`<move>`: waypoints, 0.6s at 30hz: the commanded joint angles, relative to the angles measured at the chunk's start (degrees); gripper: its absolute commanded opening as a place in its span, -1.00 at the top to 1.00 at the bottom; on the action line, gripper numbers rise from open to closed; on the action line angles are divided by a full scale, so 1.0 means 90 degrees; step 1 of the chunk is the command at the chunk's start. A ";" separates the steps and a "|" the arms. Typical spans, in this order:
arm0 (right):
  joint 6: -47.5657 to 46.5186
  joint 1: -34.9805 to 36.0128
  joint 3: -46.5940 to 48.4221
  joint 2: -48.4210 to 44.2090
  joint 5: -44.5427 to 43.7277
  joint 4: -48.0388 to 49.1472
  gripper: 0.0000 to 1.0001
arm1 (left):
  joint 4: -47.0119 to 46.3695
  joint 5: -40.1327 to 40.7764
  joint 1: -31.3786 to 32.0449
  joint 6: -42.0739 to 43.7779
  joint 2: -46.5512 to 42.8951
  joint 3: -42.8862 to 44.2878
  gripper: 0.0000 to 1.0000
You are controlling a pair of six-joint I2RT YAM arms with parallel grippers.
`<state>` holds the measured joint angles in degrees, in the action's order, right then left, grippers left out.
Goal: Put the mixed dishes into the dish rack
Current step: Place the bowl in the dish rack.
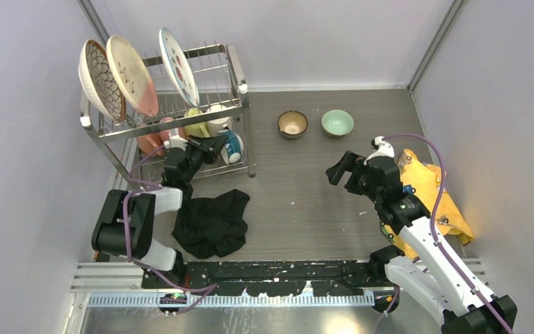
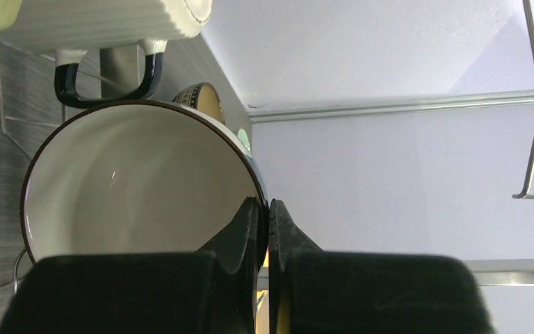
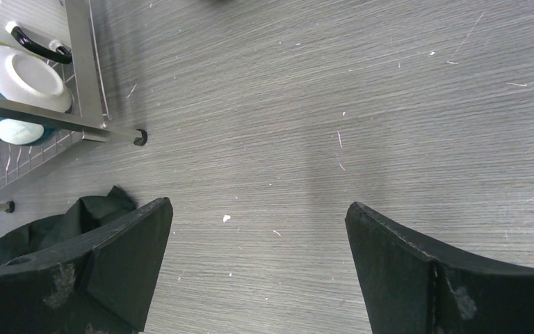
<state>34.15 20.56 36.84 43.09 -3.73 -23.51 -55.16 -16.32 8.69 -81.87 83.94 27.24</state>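
Note:
The dish rack (image 1: 240, 90) stands at the back left, with three patterned plates (image 1: 132, 73) upright on its top tier. Yellow (image 1: 195, 125), white (image 1: 217, 118) and pink (image 1: 154, 136) mugs sit on the lower tier. My left gripper (image 1: 212, 146) reaches into that tier. In the left wrist view it (image 2: 269, 209) is shut on the dark rim of the blue bowl (image 2: 139, 181), which lies on its side at the rack's right end (image 1: 233, 146). A brown bowl (image 1: 293, 124) and a mint-green bowl (image 1: 337, 122) rest on the table. My right gripper (image 1: 344, 172) hangs open over bare table (image 3: 257, 236).
A black cloth (image 1: 212, 219) lies in front of the rack. A yellow cloth (image 1: 427, 188) lies under the right arm. The right wrist view shows the rack's foot and frame (image 3: 83, 62) and the blue bowl's white base (image 3: 24, 73). Grey walls close in on three sides.

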 commanded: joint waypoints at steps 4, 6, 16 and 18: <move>-0.0124 -0.0012 0.0030 0.0007 -0.0047 0.0316 -0.99 | -0.1731 -0.0307 -0.0183 -0.0348 0.0458 0.0523 1.00; -0.0132 -0.0011 0.0023 0.0016 -0.0045 0.0331 -0.99 | -0.1983 -0.0372 -0.0208 -0.0448 0.0661 0.0590 1.00; -0.0118 -0.0012 0.0000 0.0049 -0.0029 0.0350 -0.99 | -0.2699 -0.0562 -0.0232 -0.0764 0.1362 0.0602 1.00; -0.0122 -0.0014 -0.0006 0.0039 -0.0035 0.0356 -0.99 | -0.2739 -0.0571 -0.0242 -0.0767 0.1458 0.0569 1.00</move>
<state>33.93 20.56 36.73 43.53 -3.73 -22.76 -69.89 -21.98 7.35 -87.68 96.20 30.59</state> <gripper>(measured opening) 0.995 0.031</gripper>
